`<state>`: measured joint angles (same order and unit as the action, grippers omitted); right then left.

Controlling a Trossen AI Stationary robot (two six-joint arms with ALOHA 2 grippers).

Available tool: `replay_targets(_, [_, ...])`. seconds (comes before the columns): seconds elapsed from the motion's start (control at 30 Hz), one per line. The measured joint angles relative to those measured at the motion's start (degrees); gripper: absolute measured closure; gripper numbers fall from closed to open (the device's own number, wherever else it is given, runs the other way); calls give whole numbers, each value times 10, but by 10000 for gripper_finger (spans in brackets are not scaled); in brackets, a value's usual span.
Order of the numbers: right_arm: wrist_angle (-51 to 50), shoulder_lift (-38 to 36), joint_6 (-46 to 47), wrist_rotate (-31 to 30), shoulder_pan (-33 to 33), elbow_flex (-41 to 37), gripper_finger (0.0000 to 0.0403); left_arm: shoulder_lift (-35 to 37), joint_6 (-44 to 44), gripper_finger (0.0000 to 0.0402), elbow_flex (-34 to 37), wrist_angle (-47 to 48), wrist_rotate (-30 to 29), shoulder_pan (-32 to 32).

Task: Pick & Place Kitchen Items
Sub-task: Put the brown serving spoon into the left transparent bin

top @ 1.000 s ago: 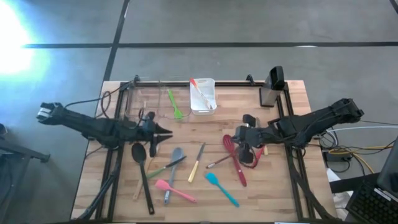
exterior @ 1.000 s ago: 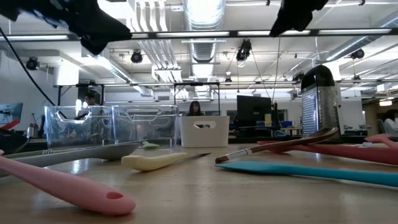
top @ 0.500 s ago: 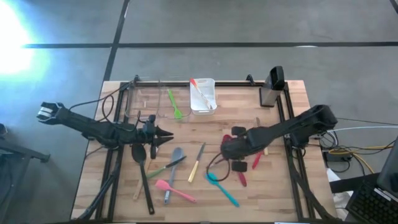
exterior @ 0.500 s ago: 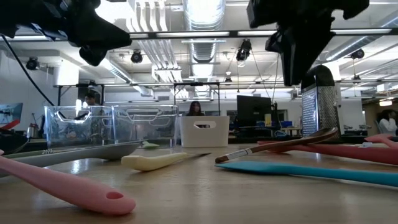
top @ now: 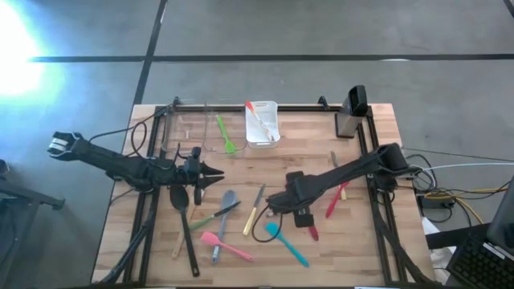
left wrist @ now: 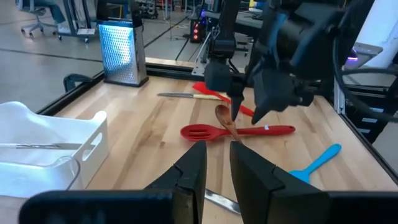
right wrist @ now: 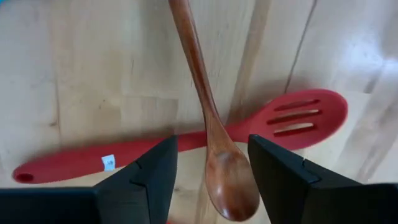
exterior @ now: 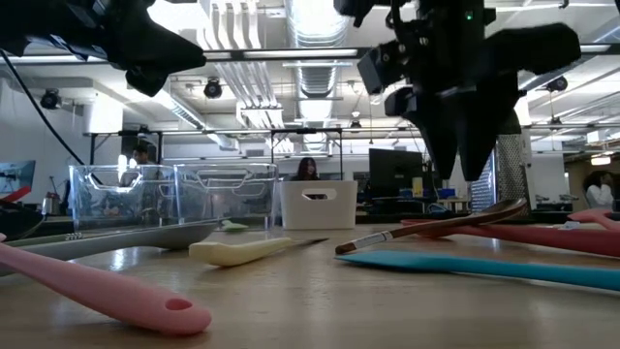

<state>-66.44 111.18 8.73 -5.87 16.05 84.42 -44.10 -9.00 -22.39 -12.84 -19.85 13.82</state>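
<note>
Several long-handled kitchen items lie on the wooden table. Among them are a wooden spoon (right wrist: 200, 81) crossing a red slotted spoon (right wrist: 292, 118), a teal spatula (top: 285, 241), a pink spatula (top: 226, 243), a cream-handled knife (top: 254, 210) and a black spoon (top: 181, 215). My right gripper (right wrist: 211, 140) hangs open over the wooden spoon's bowl end (left wrist: 222, 115), fingers pointing down, one on each side and clear of it. In the low view it (exterior: 457, 170) stands above the tabletop. My left gripper (top: 215, 171) waits at the table's left, its fingers (left wrist: 194, 168) a narrow gap apart with nothing between them.
At the far edge stand a clear bin (top: 195, 128) holding a green utensil (top: 227, 136) and a white bin (top: 271, 108) with a red-and-white utensil. A metal grater (top: 350, 120) stands at the far right. Black frame rails (top: 377, 217) run along both sides of the table.
My right gripper has gone toward the table's left and near edges and down, from above the red slotted spoon to above the wooden spoon. In the low view its fingers now stand wider apart. The utensils lie as before.
</note>
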Motion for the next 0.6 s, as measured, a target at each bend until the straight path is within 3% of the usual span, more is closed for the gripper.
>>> replay_targets(0.6, [72,52,-15,27,-14,-5,248,1,9,328,0,0,0,0])
